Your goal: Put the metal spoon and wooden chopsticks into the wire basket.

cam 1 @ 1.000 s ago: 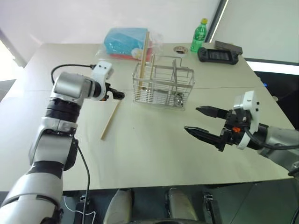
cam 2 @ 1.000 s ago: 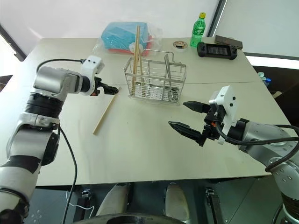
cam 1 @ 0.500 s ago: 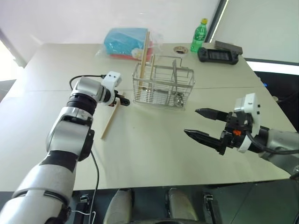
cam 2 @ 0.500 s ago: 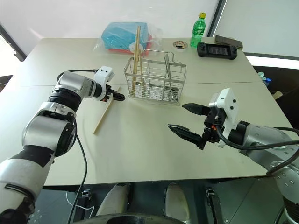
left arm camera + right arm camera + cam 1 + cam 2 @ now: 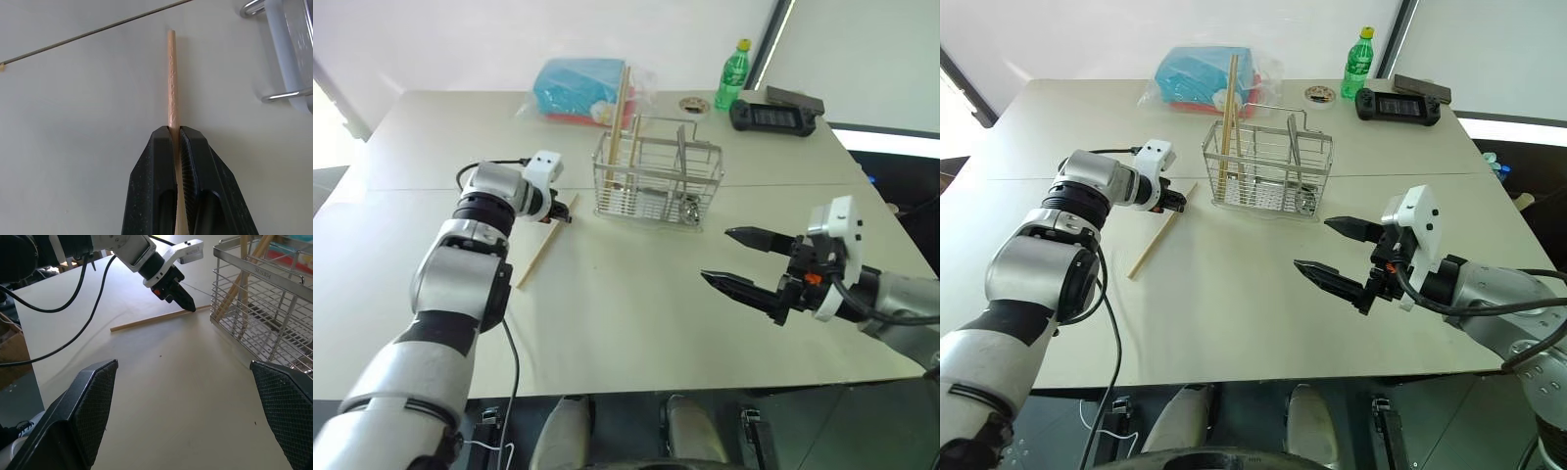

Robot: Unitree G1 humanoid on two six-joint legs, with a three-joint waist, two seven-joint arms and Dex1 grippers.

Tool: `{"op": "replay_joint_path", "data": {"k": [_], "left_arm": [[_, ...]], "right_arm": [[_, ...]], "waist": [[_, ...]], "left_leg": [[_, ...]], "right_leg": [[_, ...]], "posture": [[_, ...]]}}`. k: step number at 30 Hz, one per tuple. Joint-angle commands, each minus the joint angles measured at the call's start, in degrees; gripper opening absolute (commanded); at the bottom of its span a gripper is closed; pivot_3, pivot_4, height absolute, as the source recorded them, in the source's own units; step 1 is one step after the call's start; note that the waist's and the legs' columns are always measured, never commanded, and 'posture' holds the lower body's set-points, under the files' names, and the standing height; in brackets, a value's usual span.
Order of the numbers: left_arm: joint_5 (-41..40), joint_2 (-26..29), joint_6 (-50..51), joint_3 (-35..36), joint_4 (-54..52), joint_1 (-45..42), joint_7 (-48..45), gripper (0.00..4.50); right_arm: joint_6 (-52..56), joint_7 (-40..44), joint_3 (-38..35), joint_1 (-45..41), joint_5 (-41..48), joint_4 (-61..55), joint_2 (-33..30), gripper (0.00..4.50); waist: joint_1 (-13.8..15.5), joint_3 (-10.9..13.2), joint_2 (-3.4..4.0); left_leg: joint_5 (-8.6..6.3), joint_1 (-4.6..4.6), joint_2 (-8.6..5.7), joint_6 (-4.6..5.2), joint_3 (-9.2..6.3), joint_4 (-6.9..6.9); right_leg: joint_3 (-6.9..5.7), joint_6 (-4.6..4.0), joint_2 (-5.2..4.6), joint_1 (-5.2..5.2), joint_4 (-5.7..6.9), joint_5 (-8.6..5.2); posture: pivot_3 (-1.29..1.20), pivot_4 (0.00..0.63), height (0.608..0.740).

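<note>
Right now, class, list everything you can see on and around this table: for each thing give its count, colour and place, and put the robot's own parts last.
table: one, pale beige, under everything.
wire basket: one, silver, middle of the table.
wooden chopsticks: pale tan; two leaning in the basket's left end, one on the table left of the basket.
metal spoon: one, silver, in the basket's right end.
package: one, blue in clear plastic, behind the basket.
bottle: one, green, far right.
game console: one, black, far right corner.
left gripper: black, shut on the table chopstick.
right gripper: black, open, above the table's right side.
</note>
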Motion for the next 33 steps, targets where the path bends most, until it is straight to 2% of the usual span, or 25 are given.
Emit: {"op": "replay_joint_path", "data": {"k": [1,5,9,12,20,25,33], "left_arm": [[-2.7,2.5,-6.8,6.7,-4.2,-2.0,5.3,0.03],[-6.5,4.3,-20.8,15.6,-11.3,-2.5,13.8,0.03],[-12.3,3.5,-31.6,21.8,-22.8,-3.4,13.3,0.03],[-14.7,1.5,-37.0,22.9,-26.8,-5.6,12.7,0.03],[-15.4,-5.8,-47.2,21.7,-19.0,-12.5,11.2,0.03],[-15.1,-9.6,-50.5,20.3,-15.2,-12.6,8.7,0.03],[-15.1,-12.8,-51.5,18.9,-13.9,-10.1,7.1,0.03]], "right_arm": [[-1.2,0.5,-0.7,-0.8,-0.1,-0.3,-0.3,4.50],[-0.8,1.7,-1.8,-0.4,-0.1,0.2,-1.3,4.50],[-0.3,2.0,-2.6,-0.7,0.6,0.8,-2.2,4.50],[0.1,1.5,-2.5,-1.3,1.3,0.7,-2.5,4.50],[0.6,-0.2,-3.0,-0.8,2.3,-0.9,-2.3,4.50],[0.5,-2.8,-5.3,1.7,4.0,-3.5,-1.9,4.50],[-0.4,-7.4,-8.5,4.8,5.7,-5.5,-1.4,4.50]], "waist": [[0.0,0.0,-0.02],[-0.1,0.0,-0.03],[0.2,0.0,-0.03],[0.7,0.0,-0.03],[1.3,0.0,0.00],[1.3,0.0,-0.01],[1.3,0.0,0.02]], "left_leg": [[0.00,0.00,0.00,0.00,0.00,0.00],[0.00,-0.03,0.03,0.00,-0.01,-0.03],[-0.01,-0.04,0.02,-0.01,0.01,-0.05],[-0.01,-0.04,0.00,-0.01,0.01,-0.02],[-0.02,-0.02,-0.03,0.03,0.04,0.13],[-0.07,-0.04,-0.03,0.12,0.05,0.12],[-0.11,-0.03,-0.03,0.18,0.07,0.13]], "right_leg": [[0.00,0.00,0.00,-0.01,0.00,0.00],[0.01,0.00,0.00,-0.10,0.02,0.01],[0.01,-0.01,-0.02,-0.07,-0.01,0.02],[0.01,-0.01,-0.03,0.00,-0.08,0.02],[-0.02,0.19,-0.03,0.33,-0.55,0.14],[-0.01,0.20,-0.03,0.33,-0.63,0.15],[0.00,0.20,-0.03,0.33,-0.63,0.15]], "posture": [[0.00,0.150,0.731],[0.00,0.150,0.731],[0.00,0.150,0.731],[0.00,0.150,0.731],[0.00,0.150,0.731],[0.00,0.150,0.731],[0.00,0.150,0.731]]}}
